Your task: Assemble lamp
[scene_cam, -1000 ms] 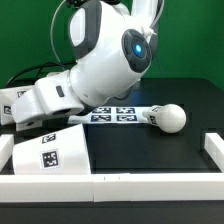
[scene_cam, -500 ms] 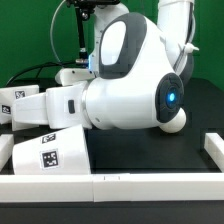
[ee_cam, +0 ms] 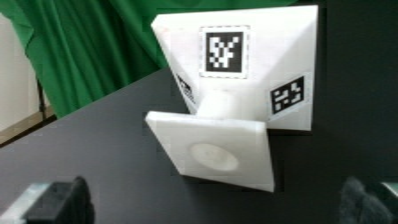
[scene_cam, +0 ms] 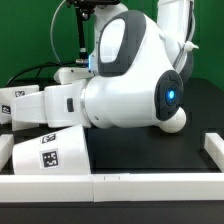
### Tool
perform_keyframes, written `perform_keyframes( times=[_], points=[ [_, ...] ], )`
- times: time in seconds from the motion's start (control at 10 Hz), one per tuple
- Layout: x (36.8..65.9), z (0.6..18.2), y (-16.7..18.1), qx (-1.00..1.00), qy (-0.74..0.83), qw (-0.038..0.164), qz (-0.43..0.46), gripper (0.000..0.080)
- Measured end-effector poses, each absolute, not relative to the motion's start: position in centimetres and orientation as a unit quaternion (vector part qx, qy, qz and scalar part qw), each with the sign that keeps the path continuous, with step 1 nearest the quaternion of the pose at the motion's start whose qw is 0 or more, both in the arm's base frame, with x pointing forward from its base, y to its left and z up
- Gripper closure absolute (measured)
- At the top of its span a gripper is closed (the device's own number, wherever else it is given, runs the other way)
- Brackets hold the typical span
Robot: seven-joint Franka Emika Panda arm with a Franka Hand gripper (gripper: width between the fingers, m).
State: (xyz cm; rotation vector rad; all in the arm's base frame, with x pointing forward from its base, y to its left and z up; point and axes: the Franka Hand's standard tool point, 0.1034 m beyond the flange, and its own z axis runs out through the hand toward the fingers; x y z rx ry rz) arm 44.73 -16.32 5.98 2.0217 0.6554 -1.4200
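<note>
In the wrist view the white wedge-like lamp base (ee_cam: pixel 231 90) stands ahead of my gripper (ee_cam: pixel 214 205). It has an upright tagged wall and a flat square foot with a round socket (ee_cam: pixel 217 155). My gripper is open wide and empty, with one dark fingertip (ee_cam: pixel 54 200) on each side and short of the base. In the exterior view the arm reaches to that view's left, where the base (scene_cam: pixel 8 100) shows at the edge. The tapered shade (scene_cam: pixel 55 150) lies at the front left. The bulb's round head (scene_cam: pixel 177 120) peeks out beside the arm; its neck is hidden.
A low white wall (scene_cam: pixel 120 185) borders the black table along the front and the exterior view's right (scene_cam: pixel 212 150). A green curtain (ee_cam: pixel 71 60) hangs behind the table. The marker board is hidden behind the arm.
A second ago the marker board and whole bulb showed. The arm has since swung across them. Little differs over the last half second.
</note>
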Motion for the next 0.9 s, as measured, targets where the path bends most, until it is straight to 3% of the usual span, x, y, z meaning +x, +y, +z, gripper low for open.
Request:
perform_keyframes(
  times=[0.2,0.4,0.8,0.9],
  points=[
    [46.1,9.2,-19.0,0.784,0.197,0.281,-0.517,0.0101],
    [45.7,10.2,-20.9,0.789,0.173,0.28,-0.519,0.0101],
    [45.4,9.8,-20.4,0.79,0.167,0.276,-0.521,0.0101],
    [44.4,9.2,-20.2,0.8,0.135,0.251,-0.528,0.0101]
  ],
)
